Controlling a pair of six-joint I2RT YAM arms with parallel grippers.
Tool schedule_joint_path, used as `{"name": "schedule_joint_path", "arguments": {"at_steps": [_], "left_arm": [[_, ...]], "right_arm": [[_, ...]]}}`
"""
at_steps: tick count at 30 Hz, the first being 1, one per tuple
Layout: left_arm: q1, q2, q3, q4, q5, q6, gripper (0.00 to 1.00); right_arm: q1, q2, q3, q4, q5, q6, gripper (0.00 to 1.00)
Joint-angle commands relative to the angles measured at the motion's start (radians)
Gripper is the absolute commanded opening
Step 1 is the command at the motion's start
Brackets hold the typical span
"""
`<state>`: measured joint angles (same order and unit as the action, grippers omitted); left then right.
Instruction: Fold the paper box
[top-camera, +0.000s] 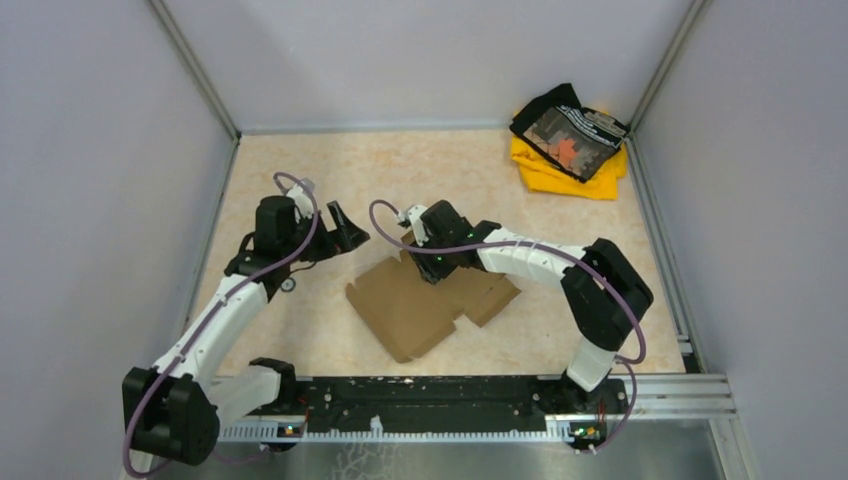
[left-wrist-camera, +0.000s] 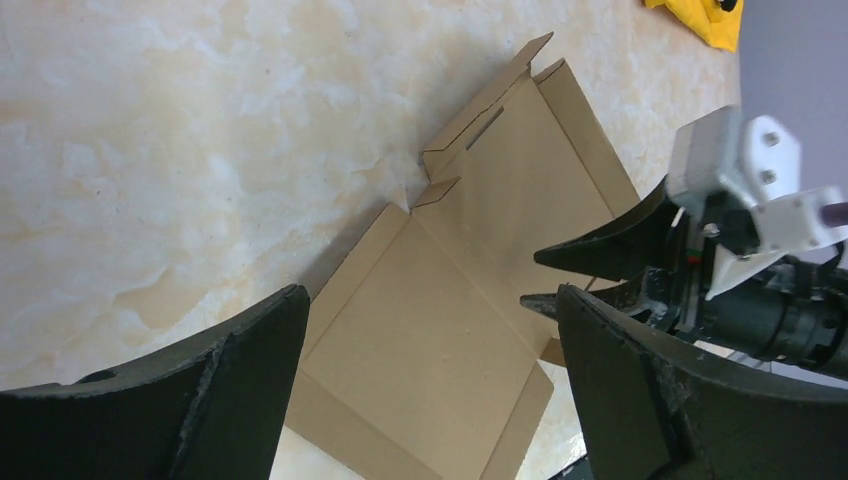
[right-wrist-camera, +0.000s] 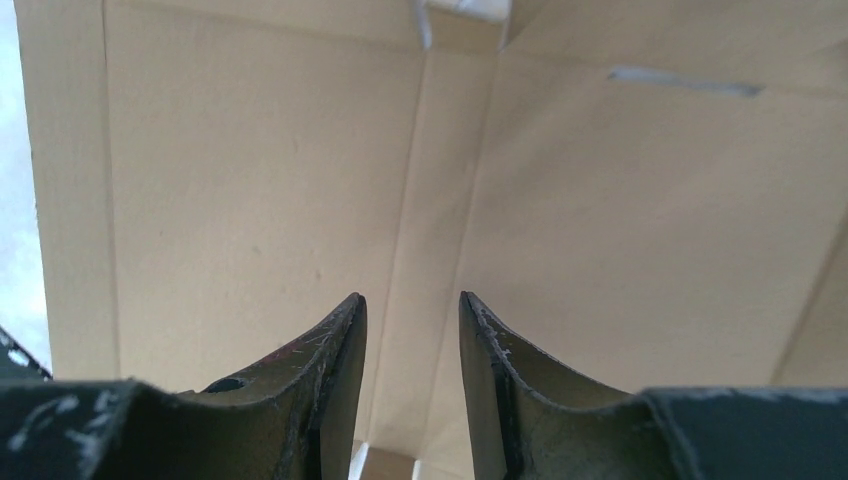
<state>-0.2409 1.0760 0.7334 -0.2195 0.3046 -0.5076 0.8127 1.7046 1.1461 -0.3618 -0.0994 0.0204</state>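
One flat sheet is all that exists: the paper box (top-camera: 425, 310) lies unfolded at table centre, no wall raised, holding nothing. The right gripper (right-wrist-camera: 412, 300) hangs low over its far panel, fingers slightly parted, grasping nothing. The left gripper (top-camera: 345, 228), spread wide and empty, hovers at the box's ten o'clock. Pushing a flap could skate the sheet across the smooth table (top-camera: 300, 170) or bend it off-crease.

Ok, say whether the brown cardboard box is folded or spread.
Spread: the brown corrugated-cardboard box lies unfolded on the table, panels nearly flat.
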Motion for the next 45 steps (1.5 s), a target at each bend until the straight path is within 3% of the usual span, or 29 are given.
{"name": "schedule_joint_path", "arguments": {"at_steps": [1, 15, 24, 33, 45], "left_arm": [[-0.006, -0.057, 0.002, -0.107, -0.051, -0.049, 0.99], [-0.017, -0.301, -0.145, -0.225, -0.076, -0.148, 0.99], [-0.021, -0.298, -0.229, -0.164, -0.073, -0.209, 0.99], [-0.048, -0.173, -0.355, 0.086, -0.057, -0.3, 0.99], [-0.146, 0.12, -0.294, 0.339, -0.118, -0.366, 0.99]], "right_arm": [[0.011, -0.049, -0.05, 0.047, -0.071, 0.028, 0.39], [-0.019, 0.196, -0.056, 0.111, 0.144, 0.141, 0.4], [-0.084, 0.211, -0.079, 0.159, 0.157, 0.21, 0.4], [-0.098, 0.178, -0.119, 0.188, 0.128, 0.225, 0.41], [-0.1, 0.156, -0.154, 0.218, 0.102, 0.243, 0.4]]}}
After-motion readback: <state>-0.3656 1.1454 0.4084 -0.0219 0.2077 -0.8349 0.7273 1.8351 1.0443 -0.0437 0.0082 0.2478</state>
